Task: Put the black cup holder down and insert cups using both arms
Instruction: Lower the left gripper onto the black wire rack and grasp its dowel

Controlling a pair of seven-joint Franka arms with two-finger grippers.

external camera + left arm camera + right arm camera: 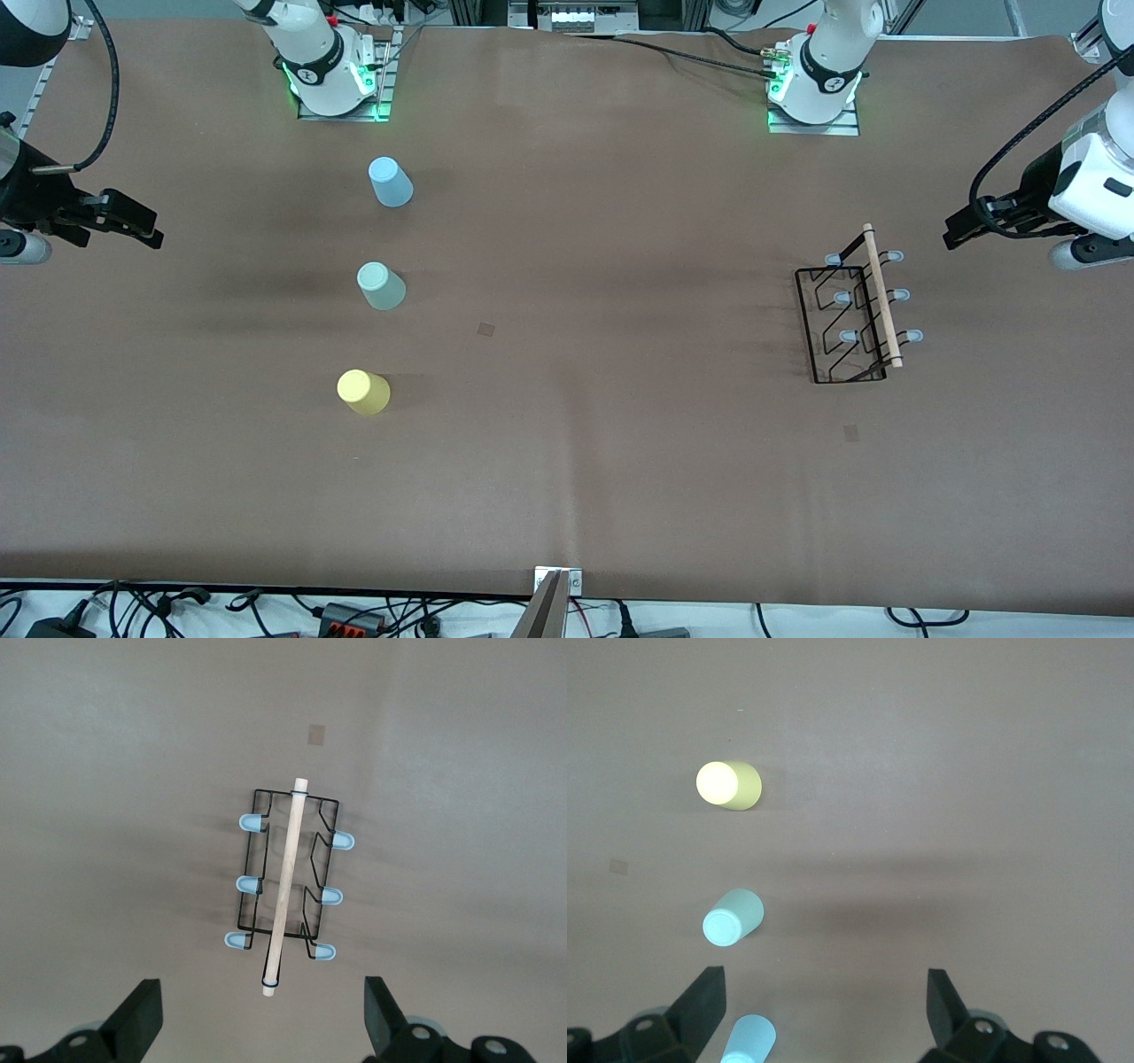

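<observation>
The black cup holder (852, 312) stands on the brown table toward the left arm's end, its wooden rod (882, 297) on top and its pegs bare. In the left wrist view the holder (285, 877) lies just ahead of my left gripper (261, 1014), which is open and empty. In the front view that gripper (961, 229) hovers beside the holder, near the table's end. The light blue cup (390, 182), mint green cup (381, 286) and yellow cup (363, 392) stand in a row toward the right arm's end. My right gripper (146, 226) is open and empty; the right wrist view (824, 992) shows the yellow (728, 785), mint (732, 917) and blue (749, 1038) cups.
Two small tape marks lie on the table, one mid-table (485, 329) and one nearer the front camera than the holder (850, 431). The arm bases (337, 80) (815, 89) stand along the table's edge farthest from the front camera. A wide bare stretch lies between cups and holder.
</observation>
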